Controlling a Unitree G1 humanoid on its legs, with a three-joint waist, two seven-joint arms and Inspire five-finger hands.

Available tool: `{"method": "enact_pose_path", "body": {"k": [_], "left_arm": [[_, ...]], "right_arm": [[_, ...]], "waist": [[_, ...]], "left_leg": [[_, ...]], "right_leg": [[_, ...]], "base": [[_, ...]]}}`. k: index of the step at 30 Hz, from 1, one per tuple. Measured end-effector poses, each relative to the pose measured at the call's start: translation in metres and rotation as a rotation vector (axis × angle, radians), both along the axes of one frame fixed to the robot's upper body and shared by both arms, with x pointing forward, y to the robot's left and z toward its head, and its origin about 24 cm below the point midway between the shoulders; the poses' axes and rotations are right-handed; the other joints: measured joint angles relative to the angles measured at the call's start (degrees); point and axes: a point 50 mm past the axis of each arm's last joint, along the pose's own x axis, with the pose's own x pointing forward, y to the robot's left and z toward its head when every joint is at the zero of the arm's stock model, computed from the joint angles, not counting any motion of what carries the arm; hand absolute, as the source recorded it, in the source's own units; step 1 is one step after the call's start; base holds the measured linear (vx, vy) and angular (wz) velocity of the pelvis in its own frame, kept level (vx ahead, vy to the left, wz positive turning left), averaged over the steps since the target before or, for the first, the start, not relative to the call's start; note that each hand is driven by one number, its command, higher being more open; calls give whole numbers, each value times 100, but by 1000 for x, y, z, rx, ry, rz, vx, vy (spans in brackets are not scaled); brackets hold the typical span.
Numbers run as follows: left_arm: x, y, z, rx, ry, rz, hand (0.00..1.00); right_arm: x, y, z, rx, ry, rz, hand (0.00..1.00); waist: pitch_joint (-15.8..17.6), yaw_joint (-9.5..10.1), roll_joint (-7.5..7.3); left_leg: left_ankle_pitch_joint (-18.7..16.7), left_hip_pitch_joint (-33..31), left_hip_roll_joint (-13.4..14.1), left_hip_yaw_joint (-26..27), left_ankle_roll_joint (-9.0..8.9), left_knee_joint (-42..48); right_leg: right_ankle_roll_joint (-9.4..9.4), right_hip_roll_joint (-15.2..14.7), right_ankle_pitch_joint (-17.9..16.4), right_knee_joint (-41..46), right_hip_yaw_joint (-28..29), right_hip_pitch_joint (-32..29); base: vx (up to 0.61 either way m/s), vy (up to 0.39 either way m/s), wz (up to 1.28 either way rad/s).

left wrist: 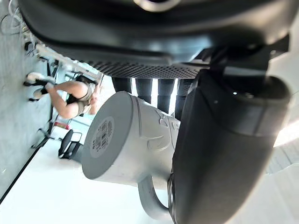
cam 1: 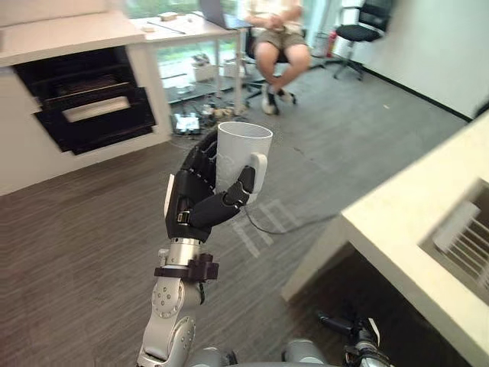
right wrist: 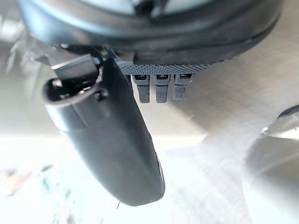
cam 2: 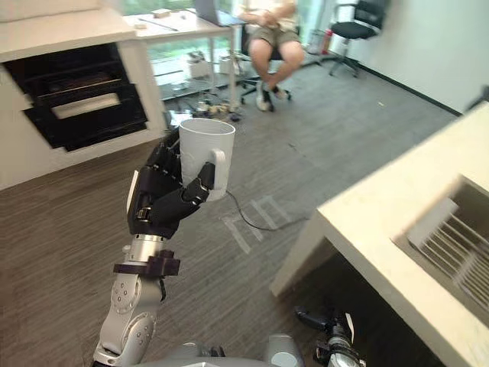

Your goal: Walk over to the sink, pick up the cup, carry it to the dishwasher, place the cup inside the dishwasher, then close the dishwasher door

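Left robot hand (cam 1: 200, 200) holds the white cup (cam 1: 238, 157) upright in the air above the floor (cam 1: 84, 245).
Its fingers and thumb are curled round the cup, with the thumb by the handle. Beyond the hand and to its left stands the dark dishwasher (cam 1: 92, 107), whose front seems partly open. To the hand's right is the table (cam 1: 405, 222) with the sink (cam 1: 466, 237). A seated person (cam 1: 279, 38) is well beyond. The right robot hand (right wrist: 112, 140) shows from very close, and it is spread.
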Motion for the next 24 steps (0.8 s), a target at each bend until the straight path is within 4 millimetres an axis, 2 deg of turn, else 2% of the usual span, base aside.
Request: {"method": "enact_pose_path", "body": {"k": [1, 2, 3, 5, 6, 9, 13, 16, 18, 19, 24], "left_arm": [[-1, -2, 2, -2, -9, -8, 30], [-4, -1, 10, -8, -45, -9, 30], [-5, -1, 11, -14, -55, -7, 30], [-6, -1, 14, -31, -67, 0, 30], [-6, -2, 15, -45, -73, 0, 30], [-8, -7, 15, -43, -80, -40, 30], [-13, -7, 6, -57, -35, -33, 30], [-15, -5, 0, -62, -9, -24, 30], [-15, -4, 0, -72, -3, -26, 30], [-13, -8, -11, -62, 45, -43, 30], [-13, -8, -12, -65, 49, -35, 30]], "right_arm": [[-5, 2, -2, 1, 25, -31, 90], [-22, 4, -6, 9, 63, -53, 90], [-27, 4, -7, 3, 79, -45, 90], [-31, 4, -7, 1, 95, -29, 90], [-30, 6, -7, 3, 97, -10, 90], [-32, 11, -5, 7, 96, 30, 90], [-37, 10, -5, 7, 104, 31, 90], [-44, 11, -6, 10, 122, 31, 90], [-44, 11, -6, 8, 122, 30, 90], [-38, 20, -6, 19, 113, 69, 90], [-39, 20, -7, 23, 113, 73, 90]], "waist": [[-39, 1, -93], [-44, 22, -365], [-51, 26, -376], [-92, 136, -321], [-108, 159, -274], [-119, 147, -256], [-214, 165, -166], [-364, 256, -120], [-381, 285, -143], [-463, 310, -280], [-501, 303, -240]], "left_leg": [[-40, 75, -29, 15, -70, 29], [-125, 102, -104, 56, -186, 131], [-212, 94, -55, 47, -205, 201], [-346, 49, 167, 71, -366, 332], [-416, 22, 337, 93, -435, 384], [-469, 80, 531, 112, -503, 341], [-449, 139, 556, 149, -488, 242], [-361, 172, 532, 174, -465, 92], [-267, 196, 482, 172, -458, -25], [49, 262, 449, 175, -506, -442], [68, 367, 518, 350, -479, -462]], "right_leg": [[9, -36, 199, -320, -30, 13], [13, -138, 785, -677, -103, 20], [78, -132, 717, -694, -139, 57], [44, 35, 697, -956, -231, 206], [-51, 186, 758, -1131, -248, 263], [-159, 360, 826, -1291, -285, 361], [-169, 390, 884, -1437, -260, 440], [-154, 381, 1016, -1659, -228, 525], [-147, 341, 1076, -1722, -223, 530], [-203, 326, 1411, -2072, -230, 588], [-216, 390, 1432, -2196, -141, 598]], "base": [[319, -149, 124], [290, -172, 106], [247, -171, 57], [123, -116, -17], [110, -148, -33], [67, -124, -12], [4, -31, -5], [-13, 16, -3], [-39, 16, 1], [0, 0, 0], [0, -1, -15]]}}
